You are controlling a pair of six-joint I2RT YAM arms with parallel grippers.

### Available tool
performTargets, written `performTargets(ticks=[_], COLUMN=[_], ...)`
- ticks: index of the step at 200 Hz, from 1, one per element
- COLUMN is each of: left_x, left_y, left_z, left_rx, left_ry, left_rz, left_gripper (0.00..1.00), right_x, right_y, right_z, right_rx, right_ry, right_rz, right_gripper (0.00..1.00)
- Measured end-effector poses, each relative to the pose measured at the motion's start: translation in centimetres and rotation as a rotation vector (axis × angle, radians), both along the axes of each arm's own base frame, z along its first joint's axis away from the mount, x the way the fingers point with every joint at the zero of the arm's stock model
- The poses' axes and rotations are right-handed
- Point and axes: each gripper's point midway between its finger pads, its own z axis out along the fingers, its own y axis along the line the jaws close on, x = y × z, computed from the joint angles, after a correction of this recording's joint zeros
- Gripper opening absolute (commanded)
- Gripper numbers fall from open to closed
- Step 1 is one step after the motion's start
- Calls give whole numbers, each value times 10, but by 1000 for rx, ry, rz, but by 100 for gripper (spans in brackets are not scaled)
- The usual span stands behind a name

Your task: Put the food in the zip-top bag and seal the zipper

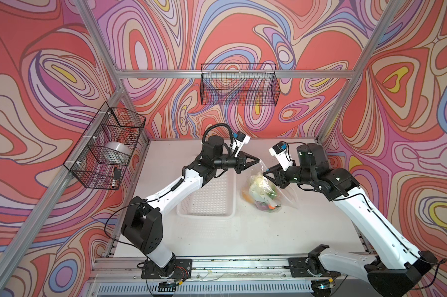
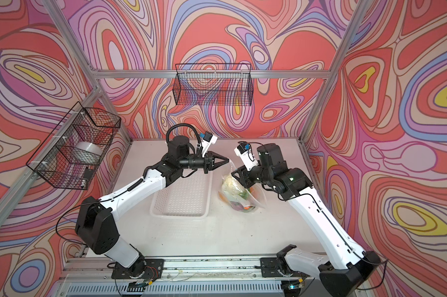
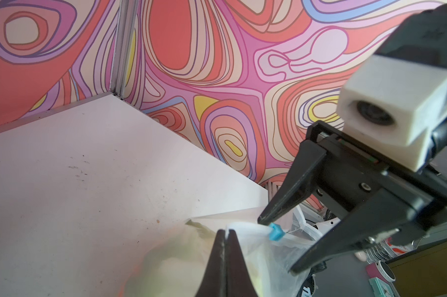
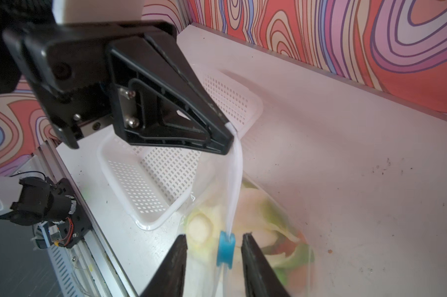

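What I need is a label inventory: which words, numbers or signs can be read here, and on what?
Nothing is legible in any view.
zip-top bag: white printed label, too blurred to read.
packaging beyond the table, left wrist view: red-and-white print, too blurred to read.

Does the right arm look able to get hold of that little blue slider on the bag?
Probably yes. The right gripper is open, with its jaws on either side of the blue slider but not yet clamped on it. The left gripper pinches the zip-top bag at its mouth edge, holding the zipper strip taut.
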Motion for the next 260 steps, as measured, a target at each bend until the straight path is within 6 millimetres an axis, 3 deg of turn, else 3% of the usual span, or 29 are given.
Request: performTargets(ticks=[24,83,145,260], left_x=[0,3,13,9], left_y=[1,2,11,13], left_z=[2,0,0,-5], left_rx=[-2,5,-5,17], left_ry=[-5,-9,45,83], left_rz=[4,29,84,76], left_gripper=[0,0,0,0], right_x=[1,2,8,0], right_y=[-1,-1,0,-6], right_z=[-3,-2,1,-8], right_rx=[-4,2,9,-1], right_ry=[4,2,-34,-40], right_rz=[-7,-16,-21,-34], right_gripper=[13,7,8,11])
